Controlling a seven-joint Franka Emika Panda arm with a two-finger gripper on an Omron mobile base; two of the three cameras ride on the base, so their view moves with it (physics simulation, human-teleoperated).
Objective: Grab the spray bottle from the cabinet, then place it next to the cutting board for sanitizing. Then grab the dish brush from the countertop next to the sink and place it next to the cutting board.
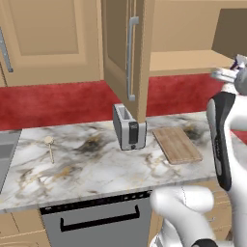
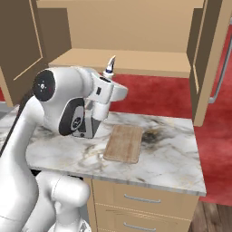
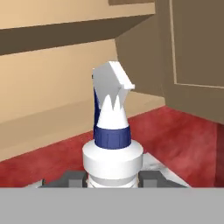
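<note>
Above the countertop (image 2: pixel 172 149), the gripper (image 3: pixel 113 178) clamps the spray bottle (image 3: pixel 112 131), its base hidden.

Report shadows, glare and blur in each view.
Left base view: soft shadow under the open tan wooden cabinet door, no glare. Right base view: the bare wooden shelf evenly lit, its back darker. Hand view: the white spray bottle with the blue collar looms large, edges slightly soft.
</note>
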